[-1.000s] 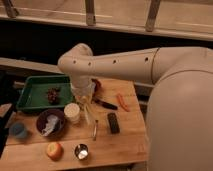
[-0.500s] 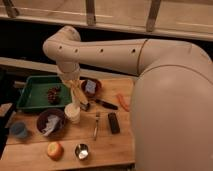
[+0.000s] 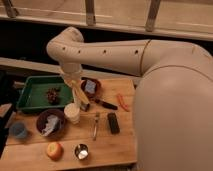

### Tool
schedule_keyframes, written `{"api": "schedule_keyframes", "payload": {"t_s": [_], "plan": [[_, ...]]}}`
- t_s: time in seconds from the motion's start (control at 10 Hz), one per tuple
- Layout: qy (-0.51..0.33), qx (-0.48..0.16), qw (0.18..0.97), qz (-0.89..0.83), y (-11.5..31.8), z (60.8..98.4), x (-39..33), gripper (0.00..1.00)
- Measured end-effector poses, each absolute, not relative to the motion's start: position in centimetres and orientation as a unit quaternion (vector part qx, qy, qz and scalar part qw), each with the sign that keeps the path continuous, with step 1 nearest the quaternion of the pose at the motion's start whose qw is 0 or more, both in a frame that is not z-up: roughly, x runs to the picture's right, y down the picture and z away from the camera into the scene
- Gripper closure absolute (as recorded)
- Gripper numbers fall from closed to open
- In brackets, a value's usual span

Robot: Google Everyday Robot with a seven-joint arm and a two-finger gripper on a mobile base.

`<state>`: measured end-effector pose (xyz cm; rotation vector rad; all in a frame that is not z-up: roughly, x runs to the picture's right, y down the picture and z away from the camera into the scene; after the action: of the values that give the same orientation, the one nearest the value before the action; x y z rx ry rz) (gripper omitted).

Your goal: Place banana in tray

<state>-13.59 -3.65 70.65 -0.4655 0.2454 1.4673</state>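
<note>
My gripper (image 3: 76,86) hangs from the big white arm, over the table just right of the tray's right rim. It is shut on the banana (image 3: 75,90), a slim pale yellow-cream piece that slants down to the right beneath the wrist. The banana's lower end sits up and to the right of the white cup (image 3: 72,113). The tray (image 3: 31,95) is dark green and rectangular and lies at the left of the wooden table. It holds a small dark reddish clump (image 3: 52,94).
A brown bowl (image 3: 91,88) with a grey-blue item stands right of the gripper. In front lie another bowl (image 3: 50,123) with white crumpled stuff, a blue cup (image 3: 20,130), an apple (image 3: 54,150), a small metal cup (image 3: 81,151), a fork (image 3: 95,125) and a black block (image 3: 113,122).
The arm has moved a little left and up with the banana, near the tray's right rim. The objects on the table stay put.
</note>
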Motion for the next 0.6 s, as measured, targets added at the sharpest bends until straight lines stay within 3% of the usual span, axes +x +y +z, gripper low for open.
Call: {"api": "schedule_keyframes", "payload": {"t_s": [0.6], "plan": [[0.042, -0.22, 0.703, 0.675, -11.0, 76.0, -19.3, 1.0]]}}
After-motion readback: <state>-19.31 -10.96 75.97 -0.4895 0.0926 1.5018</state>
